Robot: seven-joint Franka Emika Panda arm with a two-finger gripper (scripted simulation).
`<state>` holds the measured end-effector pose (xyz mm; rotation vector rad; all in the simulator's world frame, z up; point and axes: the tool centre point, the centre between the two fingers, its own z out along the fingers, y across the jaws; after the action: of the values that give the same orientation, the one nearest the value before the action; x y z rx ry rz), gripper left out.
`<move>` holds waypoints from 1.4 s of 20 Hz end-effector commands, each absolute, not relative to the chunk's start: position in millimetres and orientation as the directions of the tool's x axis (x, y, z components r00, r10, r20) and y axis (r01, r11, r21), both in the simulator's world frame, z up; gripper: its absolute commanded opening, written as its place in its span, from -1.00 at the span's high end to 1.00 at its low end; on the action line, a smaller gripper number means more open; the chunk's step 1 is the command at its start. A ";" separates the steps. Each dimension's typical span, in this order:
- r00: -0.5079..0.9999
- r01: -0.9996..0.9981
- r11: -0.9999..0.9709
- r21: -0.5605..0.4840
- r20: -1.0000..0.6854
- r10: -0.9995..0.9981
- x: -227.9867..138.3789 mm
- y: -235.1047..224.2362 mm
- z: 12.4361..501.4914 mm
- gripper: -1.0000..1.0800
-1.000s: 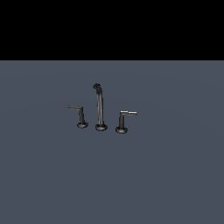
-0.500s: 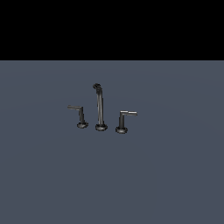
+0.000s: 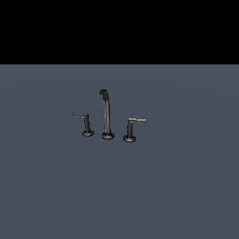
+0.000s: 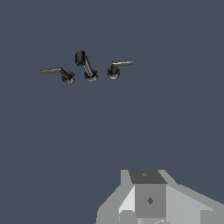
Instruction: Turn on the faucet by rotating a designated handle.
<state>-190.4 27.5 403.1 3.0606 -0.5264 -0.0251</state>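
The faucet stands on a flat grey-blue surface. Its tall thin spout (image 3: 107, 114) is in the middle. The designated handle (image 3: 130, 129), stubby with a silvery lever and a wide round base, stands on the exterior view's right of the spout. Its lever points to that view's right. The thinner, darker handle (image 3: 85, 124) stands on the spout's other side. The wrist view shows the spout (image 4: 86, 66), the designated handle (image 4: 115, 68) and the thin handle (image 4: 61, 73) from above, far off. My gripper (image 4: 149, 197) shows only as grey blocks at the frame's edge, well apart from the faucet. It does not show in the exterior view.
The grey-blue surface (image 3: 177, 186) spreads around the faucet on all sides. A black background lies beyond its far edge.
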 end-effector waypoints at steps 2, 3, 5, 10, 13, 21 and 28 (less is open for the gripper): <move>0.908 -0.418 -0.908 0.035 -0.008 -0.418 -174.5 31.4 383.0 1.00; 0.897 -0.441 -0.897 0.035 -0.008 -0.441 -169.8 32.3 377.3 1.00; 0.874 -0.486 -0.873 0.033 -0.007 -0.486 -160.4 33.5 365.9 1.00; 0.804 -0.594 -0.804 0.029 -0.005 -0.594 -136.4 34.6 337.4 1.00; 0.756 -0.654 -0.756 0.027 -0.004 -0.654 -121.9 33.8 320.4 1.00; 0.609 -0.793 -0.609 0.021 -0.003 -0.793 -83.7 26.0 275.5 1.00; 0.457 -0.889 -0.457 0.016 -0.001 -0.889 -51.6 12.3 236.3 1.00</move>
<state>-58.6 15.7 245.0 2.7016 -1.5746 -0.0167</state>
